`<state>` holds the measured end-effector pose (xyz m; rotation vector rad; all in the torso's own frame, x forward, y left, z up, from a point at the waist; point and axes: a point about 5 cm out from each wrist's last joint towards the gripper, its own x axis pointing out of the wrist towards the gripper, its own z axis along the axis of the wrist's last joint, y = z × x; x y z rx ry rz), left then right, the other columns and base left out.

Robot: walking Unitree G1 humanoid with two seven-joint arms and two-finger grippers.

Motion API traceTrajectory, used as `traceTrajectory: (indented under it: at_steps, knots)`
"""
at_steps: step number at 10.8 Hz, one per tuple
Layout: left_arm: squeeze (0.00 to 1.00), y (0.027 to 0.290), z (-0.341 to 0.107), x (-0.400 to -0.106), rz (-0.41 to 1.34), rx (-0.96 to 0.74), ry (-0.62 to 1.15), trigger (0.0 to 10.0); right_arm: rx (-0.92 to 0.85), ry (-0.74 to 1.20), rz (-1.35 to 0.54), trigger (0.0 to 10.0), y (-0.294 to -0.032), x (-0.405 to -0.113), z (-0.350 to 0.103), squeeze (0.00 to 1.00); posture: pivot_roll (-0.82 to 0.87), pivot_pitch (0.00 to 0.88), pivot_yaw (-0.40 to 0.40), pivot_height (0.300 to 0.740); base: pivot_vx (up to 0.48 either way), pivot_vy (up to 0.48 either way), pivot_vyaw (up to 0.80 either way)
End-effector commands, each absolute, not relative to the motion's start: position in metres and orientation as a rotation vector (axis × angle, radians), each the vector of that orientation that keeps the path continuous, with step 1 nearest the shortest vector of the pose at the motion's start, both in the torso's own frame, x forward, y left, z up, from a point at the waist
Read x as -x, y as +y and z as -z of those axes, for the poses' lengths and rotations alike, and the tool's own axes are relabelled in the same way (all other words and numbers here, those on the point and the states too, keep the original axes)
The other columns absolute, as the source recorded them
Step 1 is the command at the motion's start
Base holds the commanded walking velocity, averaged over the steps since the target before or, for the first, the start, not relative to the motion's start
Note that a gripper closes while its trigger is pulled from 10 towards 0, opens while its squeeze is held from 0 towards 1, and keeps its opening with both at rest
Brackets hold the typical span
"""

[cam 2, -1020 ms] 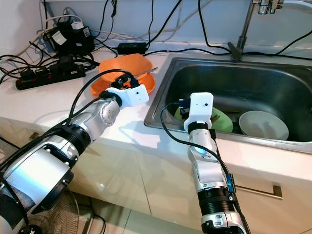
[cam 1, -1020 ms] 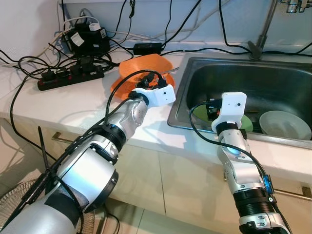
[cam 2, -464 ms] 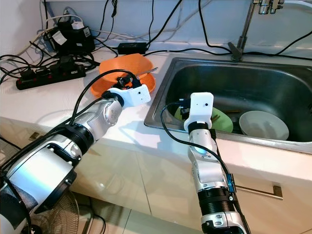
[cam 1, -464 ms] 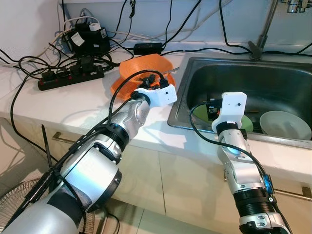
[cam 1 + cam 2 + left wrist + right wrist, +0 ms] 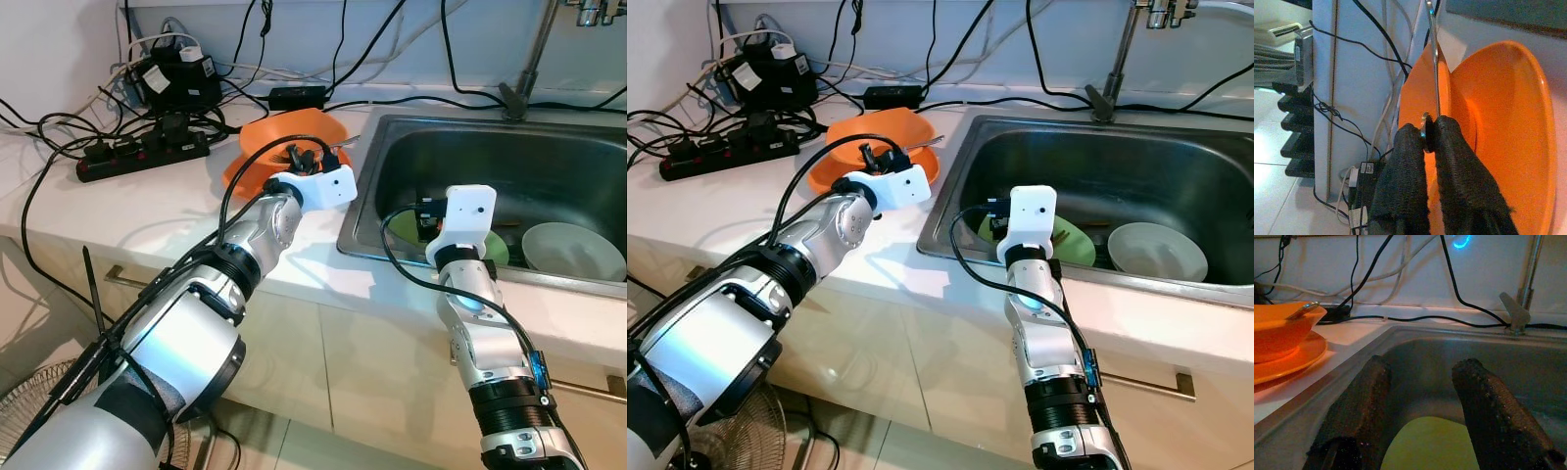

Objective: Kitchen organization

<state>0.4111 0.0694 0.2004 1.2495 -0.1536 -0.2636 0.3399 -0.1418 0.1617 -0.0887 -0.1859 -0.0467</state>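
- Two fingers of the left gripper [image 5: 1426,142] pinch a metal spoon [image 5: 1433,58] by its handle end, inside the orange bowl [image 5: 294,137].
- Thin, stiff, slippery metal: it likely pivots unless gripped squarely.
- Beside the bowl, over the sink [image 5: 411,137], the right gripper [image 5: 1422,396] hangs spread and empty.

A bowl [image 5: 294,137] sits on a plate [image 5: 240,176] on the counter [image 5: 147,211], left of the sink [image 5: 549,166]. To the left of them lies a power strip [image 5: 142,157]. Two dishes [image 5: 573,250] lie in the sink.
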Motion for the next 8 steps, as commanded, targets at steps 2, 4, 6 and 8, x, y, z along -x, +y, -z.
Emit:
traceTrajectory:
  at_steps: [2, 4, 6, 8]
  knots:
    - [0.00, 0.075, -0.204, -0.413, 0.248, -1.251, -0.136, 0.0, 0.088, -0.196, 0.042, 10.0, -0.139, -0.342, -0.165, 0.00, -0.02, 0.007, 0.130, 0.740, 0.000, 0.000, 0.00]
    - [0.00, 0.076, -0.201, -0.413, 0.248, -1.254, -0.140, 0.0, 0.086, -0.194, 0.037, 10.0, -0.138, -0.342, -0.164, 0.00, -0.02, 0.000, 0.130, 0.740, 0.000, 0.000, 0.00]
    - [0.00, 0.077, -0.211, -0.413, 0.193, -1.273, -0.234, 0.0, 0.086, -0.197, 0.037, 10.0, -0.138, -0.342, -0.164, 0.00, -0.02, 0.000, 0.130, 0.740, 0.000, 0.000, 0.00]
    - [0.00, 0.075, -0.238, -0.413, 0.058, -1.222, -0.443, 0.0, 0.084, -0.199, 0.036, 10.0, -0.137, -0.342, -0.163, 0.00, -0.02, 0.000, 0.128, 0.740, 0.000, 0.000, 0.00]
